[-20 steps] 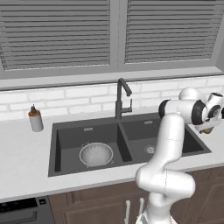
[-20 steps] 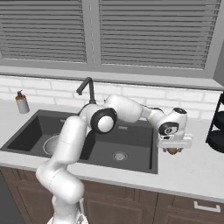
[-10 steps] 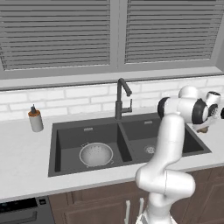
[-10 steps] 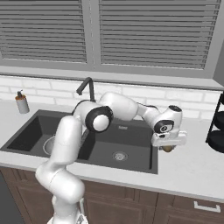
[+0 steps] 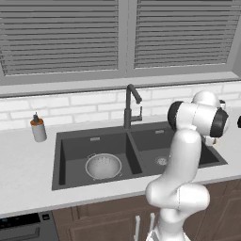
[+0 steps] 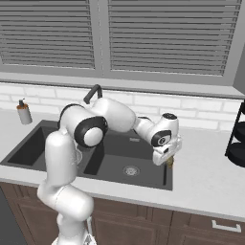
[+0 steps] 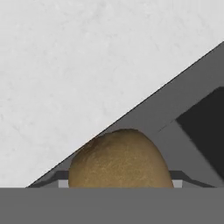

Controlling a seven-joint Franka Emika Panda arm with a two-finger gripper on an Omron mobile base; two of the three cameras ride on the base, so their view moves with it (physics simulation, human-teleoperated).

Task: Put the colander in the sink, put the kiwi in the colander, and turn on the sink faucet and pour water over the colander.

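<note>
Down in the left basin of the matte, dark grey double-basin sink (image 5: 70,141) lies the round, shallow, white-grey perforated colander (image 5: 103,165), sitting upright on the basin floor. Behind the divider rises the thin black gooseneck faucet (image 5: 130,105) with its hooked spout. The small brown oval kiwi (image 7: 119,161), rough and speckled, sits right up close in the hand view, with the sink's right rim and the pale speckled tabletop (image 7: 78,65) below it. From the right base camera the white arm reaches across the right basin, elbow raised, wrist bent downward, and the claw (image 6: 169,161) hangs over the sink's right edge with a brown bit showing at its tips; it appears pinched on the kiwi, though the fingers themselves are hidden. A grey brown-capped soap dispenser (image 5: 38,128) stands on the tabletop left of the sink. A black wire rack (image 6: 236,139) stands at the far right.
</note>
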